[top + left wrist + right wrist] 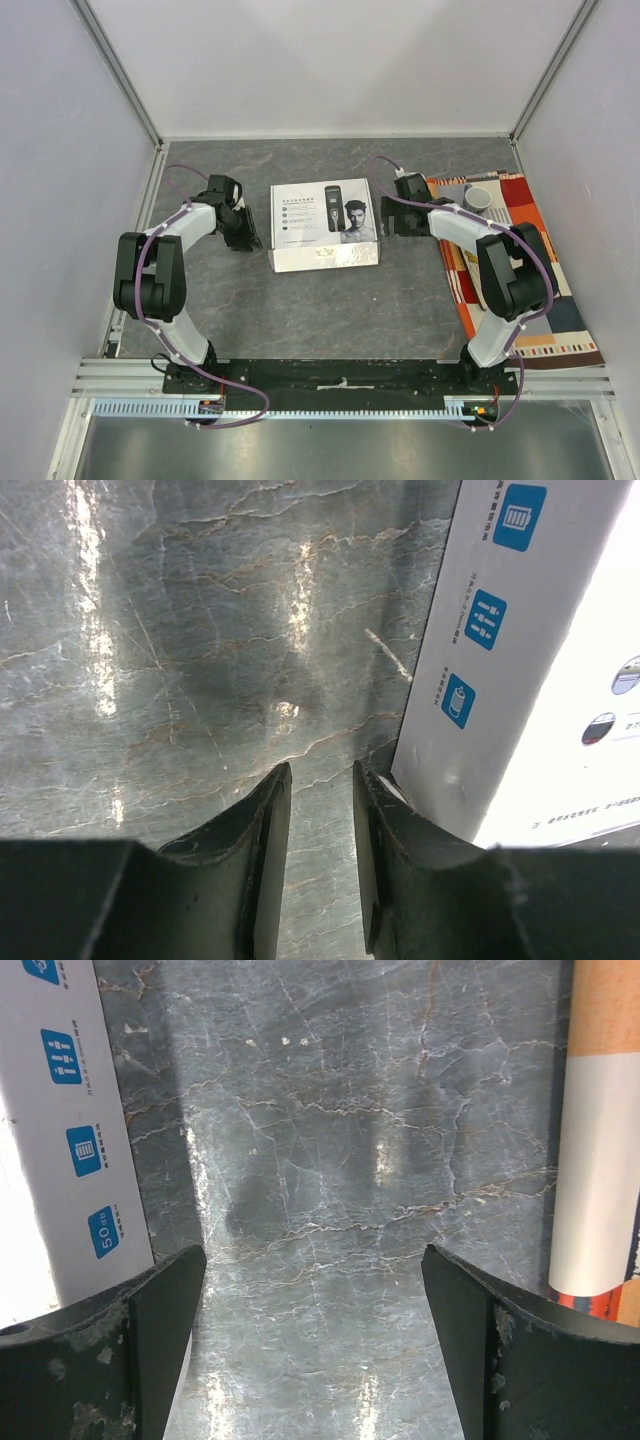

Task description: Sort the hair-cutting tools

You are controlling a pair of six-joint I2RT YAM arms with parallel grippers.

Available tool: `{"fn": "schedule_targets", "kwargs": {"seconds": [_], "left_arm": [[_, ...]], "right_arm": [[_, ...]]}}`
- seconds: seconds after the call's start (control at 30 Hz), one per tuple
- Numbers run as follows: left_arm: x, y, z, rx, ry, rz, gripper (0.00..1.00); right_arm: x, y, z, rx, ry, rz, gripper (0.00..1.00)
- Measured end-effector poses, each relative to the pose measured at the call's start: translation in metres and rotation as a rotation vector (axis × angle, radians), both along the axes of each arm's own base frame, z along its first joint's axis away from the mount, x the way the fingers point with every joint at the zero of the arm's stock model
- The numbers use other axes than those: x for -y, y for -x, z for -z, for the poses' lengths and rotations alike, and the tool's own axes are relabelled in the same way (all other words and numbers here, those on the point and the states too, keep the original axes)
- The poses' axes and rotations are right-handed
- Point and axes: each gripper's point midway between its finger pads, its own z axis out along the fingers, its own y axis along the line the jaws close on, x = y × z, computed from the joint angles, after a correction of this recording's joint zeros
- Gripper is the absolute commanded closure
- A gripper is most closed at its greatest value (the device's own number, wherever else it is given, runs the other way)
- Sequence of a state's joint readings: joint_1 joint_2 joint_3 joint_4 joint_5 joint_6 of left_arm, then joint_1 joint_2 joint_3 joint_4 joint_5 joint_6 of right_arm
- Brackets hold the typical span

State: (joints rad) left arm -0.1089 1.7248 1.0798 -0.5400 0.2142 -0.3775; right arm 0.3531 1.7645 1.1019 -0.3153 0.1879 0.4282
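The grey marbled table (320,300) carries nothing sorted, so by my reading the job has hardly begun. None of the hair-cutting tools is in sight in any view, and everything is left to do. The patterned cloth (530,300) at the right holds no tool that I can see. The white box (323,220) lies mid-table with its printed lid shut. The tools are presumably inside (the clipper shows only as a picture on that lid), but its contents are hidden. The right gripper (315,1260) hangs just beside the box's right wall, jaws spread wide and empty. The left gripper (320,775) sits at the left wall, jaws drawn to a narrow gap with only table between them, grasping nothing. The grey cup (477,197) is partly covered by the right arm, and its inside cannot be made out.
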Motion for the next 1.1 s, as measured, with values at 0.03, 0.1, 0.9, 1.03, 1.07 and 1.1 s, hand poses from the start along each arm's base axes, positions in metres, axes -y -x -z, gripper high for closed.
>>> {"fn": "schedule_targets", "kwargs": {"seconds": [0.03, 0.1, 0.9, 1.03, 1.07, 1.1], "left_arm": [[0.001, 0.0, 0.0, 0.001, 0.003, 0.0, 0.61], [0.002, -0.002, -0.001, 0.006, 0.009, 0.0, 0.61], [0.022, -0.004, 0.001, 0.016, 0.061, 0.037, 0.59], [0.024, -0.002, 0.002, 0.009, 0.052, 0.045, 0.59], [0.025, -0.001, 0.002, 0.006, 0.05, 0.048, 0.6], [0.026, 0.0, 0.002, 0.003, 0.048, 0.052, 0.6]], "right_arm": [[-0.001, 0.0, 0.001, -0.003, -0.005, -0.004, 0.02], [-0.003, 0.001, 0.003, -0.008, -0.012, -0.01, 0.02], [-0.016, 0.011, 0.016, -0.038, -0.074, -0.076, 0.04], [-0.017, 0.014, 0.018, -0.045, -0.076, -0.087, 0.04], [-0.017, 0.014, 0.018, -0.046, -0.076, -0.089, 0.04], [-0.017, 0.015, 0.017, -0.048, -0.076, -0.092, 0.04]]}}
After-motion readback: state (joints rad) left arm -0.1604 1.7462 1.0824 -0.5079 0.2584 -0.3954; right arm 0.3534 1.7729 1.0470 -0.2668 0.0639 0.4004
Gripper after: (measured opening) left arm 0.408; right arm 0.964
